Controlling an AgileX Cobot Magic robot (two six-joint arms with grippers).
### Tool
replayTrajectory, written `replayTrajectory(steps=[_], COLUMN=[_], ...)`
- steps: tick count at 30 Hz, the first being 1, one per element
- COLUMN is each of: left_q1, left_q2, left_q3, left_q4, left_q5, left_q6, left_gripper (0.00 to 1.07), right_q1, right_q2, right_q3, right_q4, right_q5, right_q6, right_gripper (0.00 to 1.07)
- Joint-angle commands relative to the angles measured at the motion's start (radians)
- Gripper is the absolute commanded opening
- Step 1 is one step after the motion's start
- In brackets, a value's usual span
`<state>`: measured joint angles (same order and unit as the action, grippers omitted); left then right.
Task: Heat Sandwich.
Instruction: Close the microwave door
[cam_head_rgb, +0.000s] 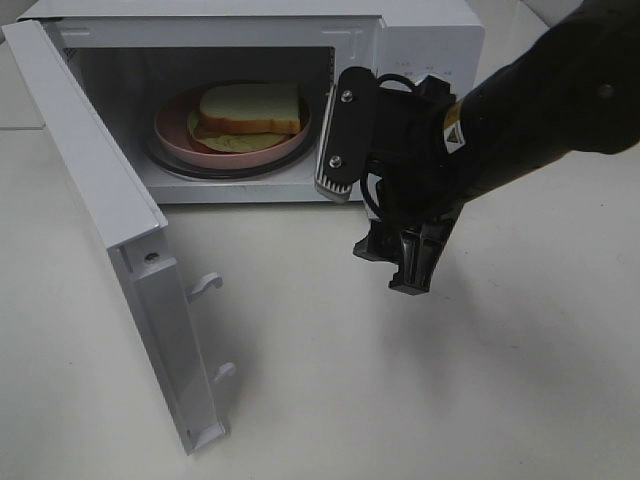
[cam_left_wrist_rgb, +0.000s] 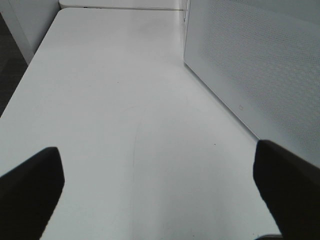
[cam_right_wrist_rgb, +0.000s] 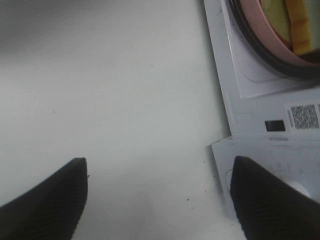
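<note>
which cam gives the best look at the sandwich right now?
Exterior high: nearly the whole sandwich shows, lying on the pink plate inside the open microwave. Right wrist catches only a cropped strip of crust and filling at the frame edge. Left wrist shows none of it.

A plain white table (cam_head_rgb: 420, 400) carries a white microwave (cam_head_rgb: 430, 60), which stands at the far side in the exterior view. Its door (cam_head_rgb: 100, 190) is swung wide open to the left, out over the tabletop, with two latch hooks (cam_head_rgb: 207, 285) pointing right. In the left wrist view the surface shows a faint curved scratch (cam_left_wrist_rgb: 135, 145) and a few tiny dark specks
</note>
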<state>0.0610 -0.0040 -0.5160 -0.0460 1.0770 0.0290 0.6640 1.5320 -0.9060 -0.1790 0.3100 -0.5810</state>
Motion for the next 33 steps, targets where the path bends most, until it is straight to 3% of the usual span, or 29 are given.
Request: replayTrajectory(steps=[1, 9, 17, 33], left_q1=[0.006, 0.006, 0.006, 0.006], left_q2=[-0.019, -0.019, -0.019, -0.019], left_q3=[0.000, 0.000, 0.000, 0.000], left_q4=[-0.005, -0.005, -0.005, -0.005], left_q5=[-0.010, -0.010, -0.010, -0.010], left_q6=[-0.001, -0.001, -0.001, -0.001], left_gripper=[0.98, 0.98, 0.98, 0.98], right_q1=[0.004, 0.004, 0.004, 0.004], right_q2=[-0.057, -0.167, -0.313, -0.701], right_q3=[0.037, 0.075, 0.075, 0.075], right_q4=[0.007, 0.007, 0.005, 0.006], right_q5=[0.010, 0.129, 0.423, 0.831], right_q6=[0.151, 0.383, 0.609, 0.686], right_gripper=[0.76, 0.76, 0.76, 0.75])
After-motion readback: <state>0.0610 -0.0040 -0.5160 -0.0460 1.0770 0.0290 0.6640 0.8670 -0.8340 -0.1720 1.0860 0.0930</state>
